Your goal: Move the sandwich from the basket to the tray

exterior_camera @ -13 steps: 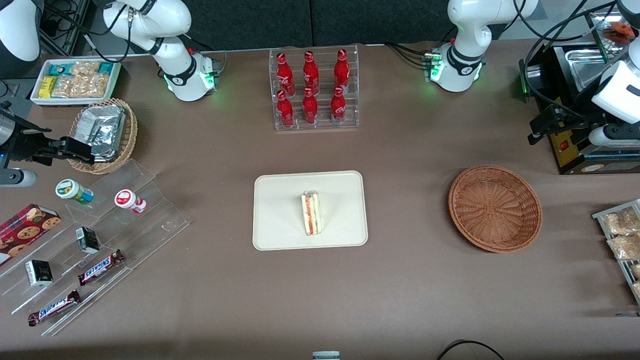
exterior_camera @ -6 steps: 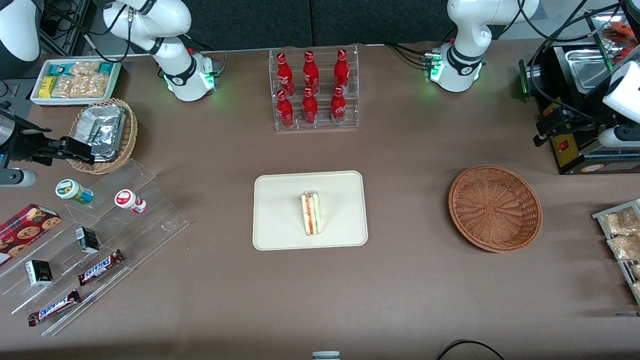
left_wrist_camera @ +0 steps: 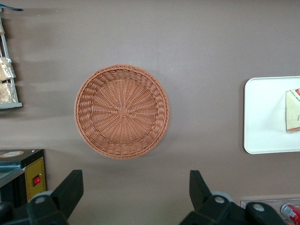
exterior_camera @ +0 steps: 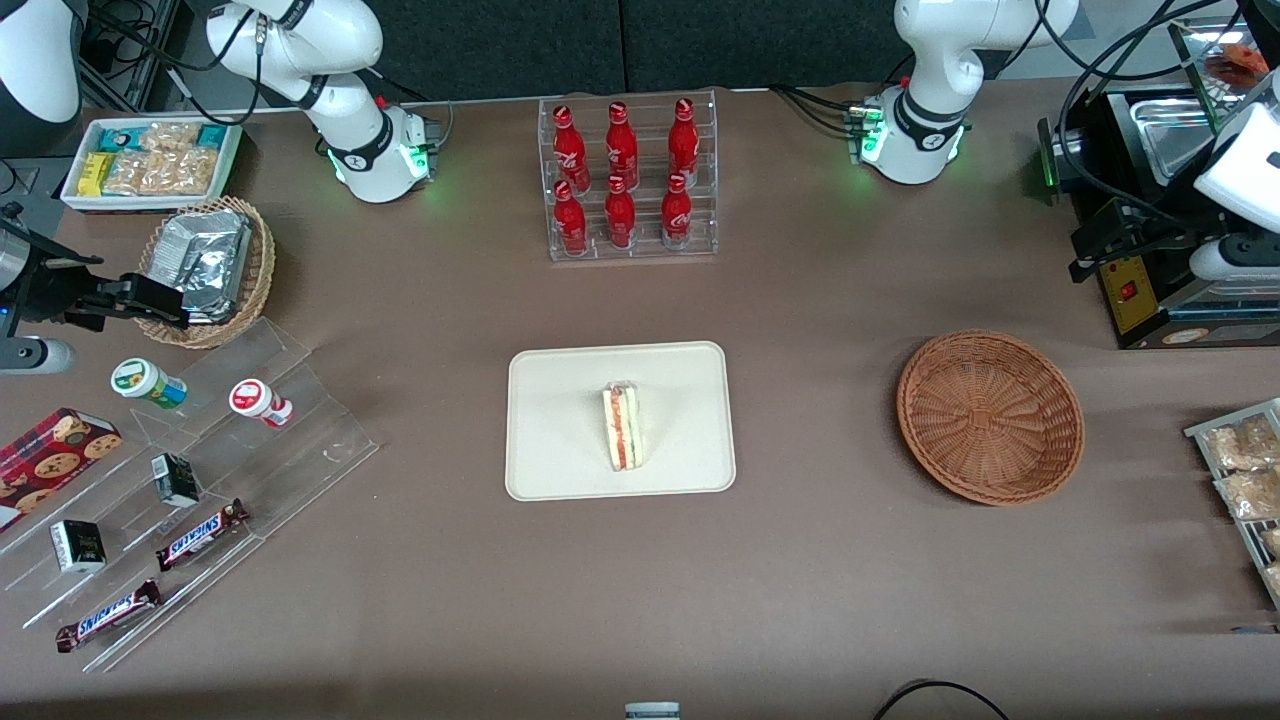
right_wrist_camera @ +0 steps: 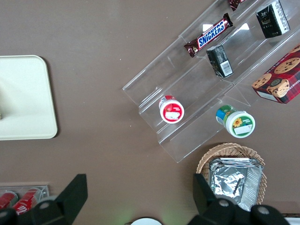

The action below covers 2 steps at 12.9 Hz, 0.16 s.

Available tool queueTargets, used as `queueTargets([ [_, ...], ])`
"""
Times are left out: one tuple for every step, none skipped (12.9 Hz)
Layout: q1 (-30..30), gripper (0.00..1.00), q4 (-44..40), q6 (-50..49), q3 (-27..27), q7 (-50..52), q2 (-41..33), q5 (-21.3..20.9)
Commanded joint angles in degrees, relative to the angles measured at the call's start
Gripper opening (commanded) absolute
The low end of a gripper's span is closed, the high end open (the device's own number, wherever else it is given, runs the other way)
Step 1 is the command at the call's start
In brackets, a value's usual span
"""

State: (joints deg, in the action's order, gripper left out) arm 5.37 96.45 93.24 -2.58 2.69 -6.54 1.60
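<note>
The front view shows the whole sandwich (exterior_camera: pixel 624 427) lying in the middle of the tray (exterior_camera: pixel 560 440), but the left wrist view catches only one edge of it. That wrist view looks down into the round wicker basket (left_wrist_camera: pixel 122 111), which has nothing in it. The hand (left_wrist_camera: pixel 136 187) hangs high near the black machine (exterior_camera: pixel 1150 240), fingers (left_wrist_camera: pixel 70 187) spread wide and holding nothing; in the front view it looks partly hidden.

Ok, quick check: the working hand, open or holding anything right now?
Left hand: open and empty, raised above the table near the basket. The sandwich lies on the tray.
</note>
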Motion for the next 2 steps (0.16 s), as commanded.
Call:
queueTargets([
  [0.3,1.00,-1.9,-1.7,-0.2,-0.6,0.6,-0.9],
  [0.3,1.00,-1.9,-1.7,-0.2,-0.6,0.6,-0.9],
])
